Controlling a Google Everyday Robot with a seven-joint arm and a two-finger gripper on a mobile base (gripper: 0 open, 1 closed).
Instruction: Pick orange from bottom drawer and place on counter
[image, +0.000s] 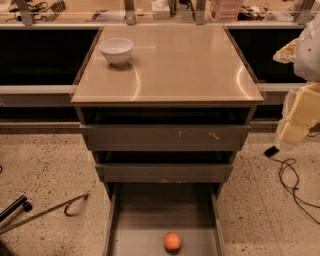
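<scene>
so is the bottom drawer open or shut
Open: the bottom drawer is pulled out, its floor showing with the orange on it. The gripper hangs at the right edge, away from it.

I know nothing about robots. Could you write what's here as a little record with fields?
orange: lying on the floor of the open bottom drawer, nothing touching it
bottom drawer: pulled out towards the camera
counter: holds a white bowl near its back left corner
end effector: at the right edge of the view, beside the counter, far from the orange
task state: orange not yet picked
</scene>
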